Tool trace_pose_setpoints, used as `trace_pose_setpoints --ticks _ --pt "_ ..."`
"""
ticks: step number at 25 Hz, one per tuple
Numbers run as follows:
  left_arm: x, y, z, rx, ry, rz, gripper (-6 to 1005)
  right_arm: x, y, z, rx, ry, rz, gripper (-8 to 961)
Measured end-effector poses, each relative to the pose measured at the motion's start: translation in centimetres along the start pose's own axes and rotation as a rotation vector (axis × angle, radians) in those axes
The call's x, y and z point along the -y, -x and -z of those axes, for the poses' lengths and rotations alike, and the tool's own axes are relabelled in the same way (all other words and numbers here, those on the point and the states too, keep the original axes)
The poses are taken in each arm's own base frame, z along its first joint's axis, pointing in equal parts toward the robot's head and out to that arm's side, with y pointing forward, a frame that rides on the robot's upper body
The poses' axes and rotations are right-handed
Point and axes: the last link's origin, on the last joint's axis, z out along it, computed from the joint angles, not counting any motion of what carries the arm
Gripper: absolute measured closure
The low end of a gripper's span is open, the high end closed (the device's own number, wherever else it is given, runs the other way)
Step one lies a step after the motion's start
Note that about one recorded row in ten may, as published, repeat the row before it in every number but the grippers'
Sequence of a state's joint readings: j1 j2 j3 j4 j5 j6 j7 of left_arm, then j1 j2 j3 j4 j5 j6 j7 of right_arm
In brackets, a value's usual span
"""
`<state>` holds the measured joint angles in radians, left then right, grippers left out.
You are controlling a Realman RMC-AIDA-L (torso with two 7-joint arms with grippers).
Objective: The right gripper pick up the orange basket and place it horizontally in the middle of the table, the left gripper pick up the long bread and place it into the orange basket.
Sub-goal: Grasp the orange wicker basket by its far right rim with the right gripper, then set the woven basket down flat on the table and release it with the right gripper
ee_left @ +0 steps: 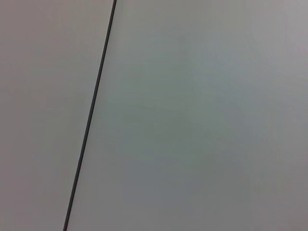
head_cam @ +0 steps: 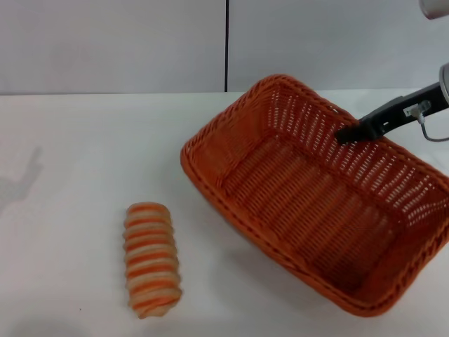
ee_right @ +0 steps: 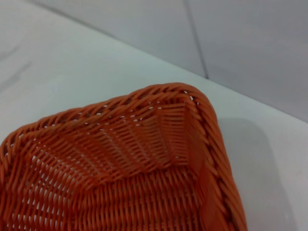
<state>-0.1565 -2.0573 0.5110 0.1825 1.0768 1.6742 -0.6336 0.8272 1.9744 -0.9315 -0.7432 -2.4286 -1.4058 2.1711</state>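
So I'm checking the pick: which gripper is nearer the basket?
Right. The right gripper is at the basket's far wall, just over the rim. The left gripper is out of view.

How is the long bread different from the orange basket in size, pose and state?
The long bread is much smaller than the orange basket. The bread lies pointing toward and away from the robot, left of the basket; the basket sits diagonally at the right. The bread lies untouched on the table, while the right gripper reaches the basket's far wall. The bread is solid, the basket open and empty. Both show orange.
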Motion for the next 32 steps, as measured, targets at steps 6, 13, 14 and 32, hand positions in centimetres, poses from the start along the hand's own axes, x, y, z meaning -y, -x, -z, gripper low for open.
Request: trace_pose_setpoints --ticks 6,13,14,32 --pt "-0.2 0.0 0.0 -0.004 0.004 0.004 191 -0.9 1.7 1.4 -0.060 -0.018 0.154 805" --pt "-0.4 0.0 0.5 -0.007 0.009 0.008 190 -1.7 3.5 2.4 -0.163 -0.055 0.394 794" --pt "-0.4 0.0 0.5 -0.007 0.009 0.008 190 -1.7 3.5 2.4 -0.163 -0.055 0.394 792" --pt "-0.7 -0.5 3.5 -0.010 -0.004 -0.037 190 -4.4 6.9 -1.3 -0.187 -0.118 0.852 764"
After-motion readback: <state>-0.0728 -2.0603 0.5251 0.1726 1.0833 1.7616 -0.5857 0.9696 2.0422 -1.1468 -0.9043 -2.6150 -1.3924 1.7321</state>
